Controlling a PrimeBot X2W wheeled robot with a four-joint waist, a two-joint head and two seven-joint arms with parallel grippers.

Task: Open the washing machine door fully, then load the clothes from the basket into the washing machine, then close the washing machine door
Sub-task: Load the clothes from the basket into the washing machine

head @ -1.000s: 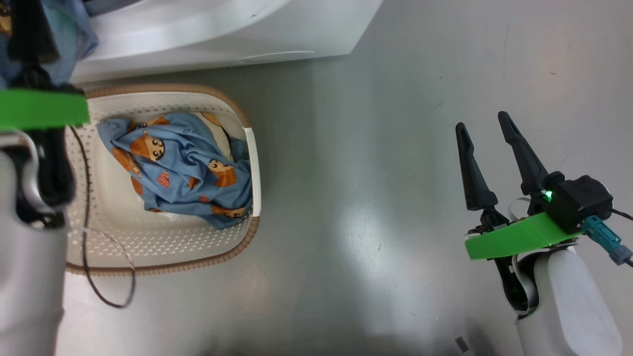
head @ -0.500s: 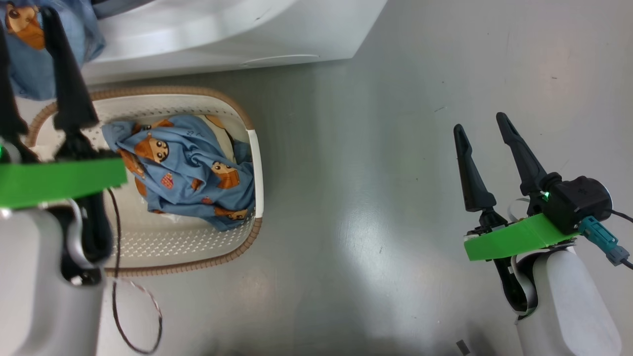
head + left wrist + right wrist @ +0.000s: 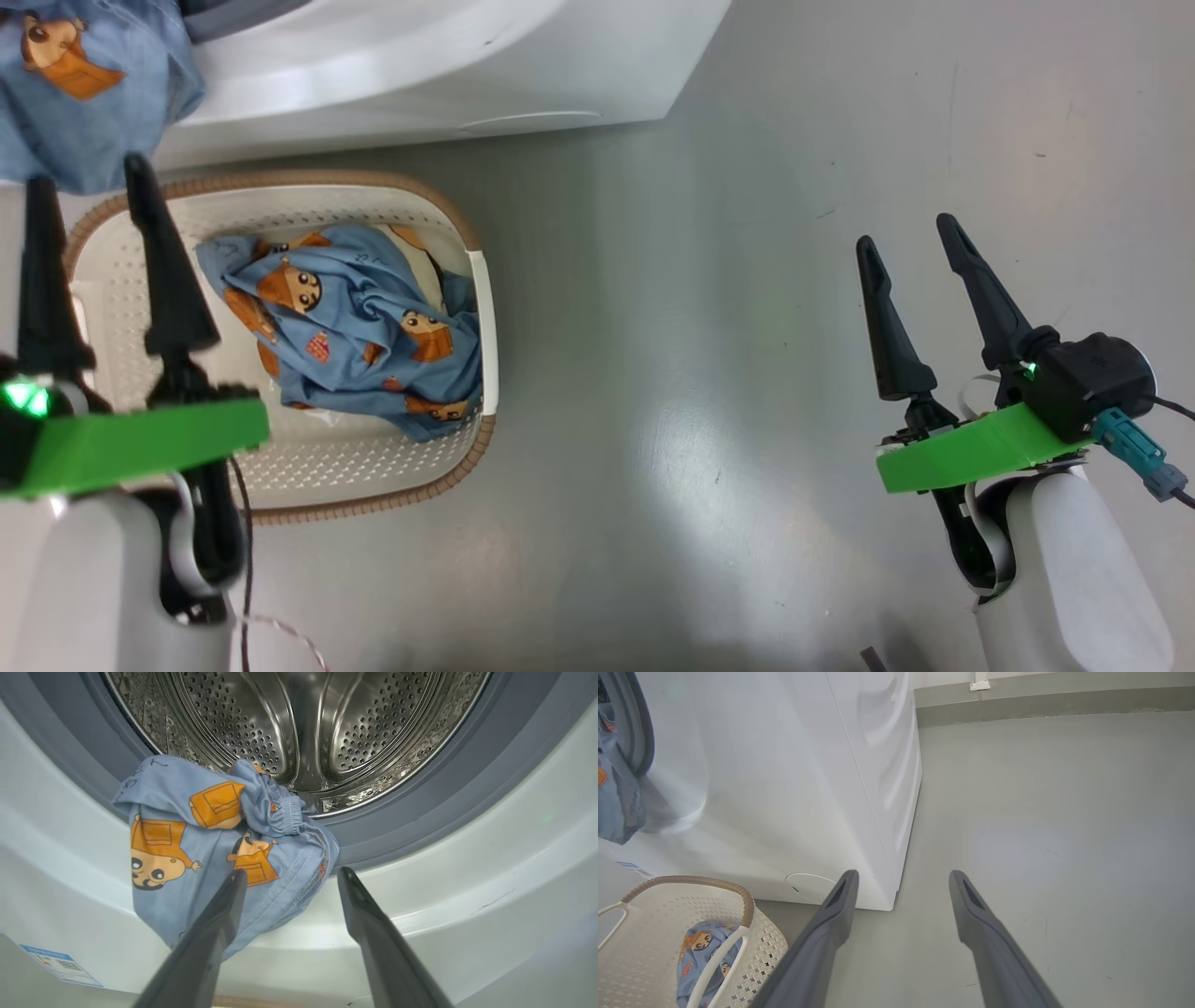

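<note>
Shows white washing machine (image 3: 784,788), one blue garment (image 3: 210,844) draped over its grey gasket (image 3: 420,807), hanging half out of the drum. Just in front, cream basket (image 3: 280,196) holding the remaining clothes (image 3: 355,327). Left gripper (image 3: 89,177) above the basket, right gripper (image 3: 906,231) well apart from it: both spread wide, holding nothing.

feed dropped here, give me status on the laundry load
Left gripper open, empty, above basket. Right gripper open, idle over floor. One garment draped half out of washing machine mouth, likely blocks closing; another in basket.
</note>
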